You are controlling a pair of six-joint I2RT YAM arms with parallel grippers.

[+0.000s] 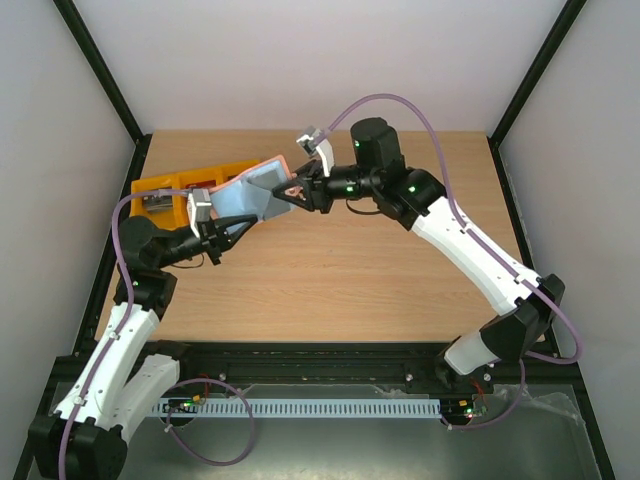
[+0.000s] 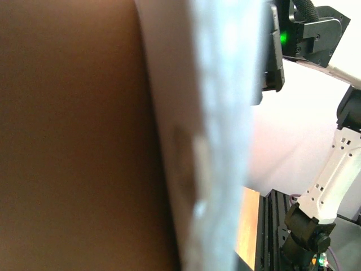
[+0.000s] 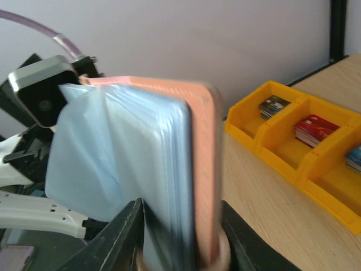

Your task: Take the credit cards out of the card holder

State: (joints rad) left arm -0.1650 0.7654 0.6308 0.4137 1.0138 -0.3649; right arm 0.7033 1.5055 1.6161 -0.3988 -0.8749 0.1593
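The card holder (image 1: 250, 188) hangs in the air above the table's back left, its pale blue sleeves fanned out beside a pinkish cover (image 3: 203, 169). My left gripper (image 1: 230, 224) is shut on its lower left edge. In the left wrist view the holder (image 2: 214, 113) fills most of the frame and hides my left fingers. My right gripper (image 1: 286, 194) is at its right edge. There one finger (image 3: 115, 240) lies against the sleeves and the other (image 3: 251, 245) against the cover. Credit cards lie in the yellow tray: dark grey (image 3: 273, 105), red (image 3: 315, 129), blue (image 3: 354, 157). Whether cards are inside the holder I cannot tell.
The yellow three-compartment tray (image 1: 160, 186) sits at the table's back left corner, just behind my left gripper. Black frame posts stand at the table's side edges. Bare wooden tabletop (image 1: 350, 270) stretches between the arms.
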